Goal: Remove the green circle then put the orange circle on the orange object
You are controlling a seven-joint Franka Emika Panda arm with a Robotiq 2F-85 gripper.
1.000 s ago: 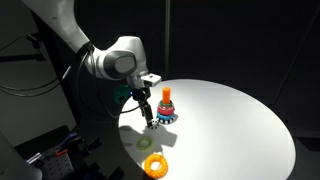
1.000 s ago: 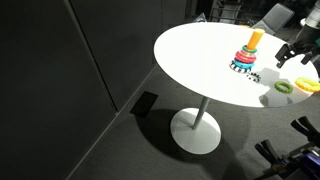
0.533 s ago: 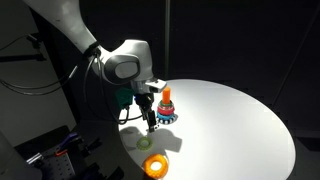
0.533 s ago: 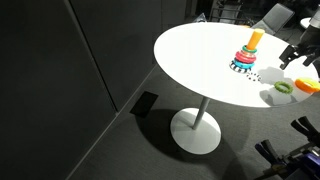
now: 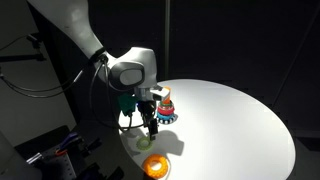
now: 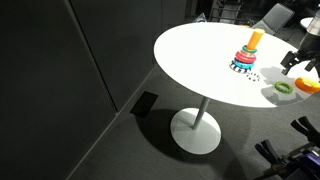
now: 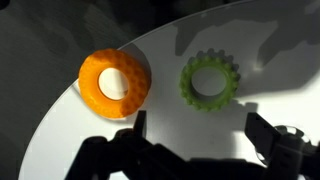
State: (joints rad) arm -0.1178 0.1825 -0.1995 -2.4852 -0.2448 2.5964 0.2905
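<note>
The fingers (image 7: 272,138) stand wide apart, empty, over the green circle (image 7: 212,82). It lies off the tower already. Yet I think the green circle is the aim.

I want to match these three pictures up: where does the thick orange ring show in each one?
Exterior view: the orange ring lies at bottom centre.
Exterior view: at the far right edge.
Wrist view: left of centre.
Shared landmark: the curved rim of the white table, close beside the ring everywhere.
</note>
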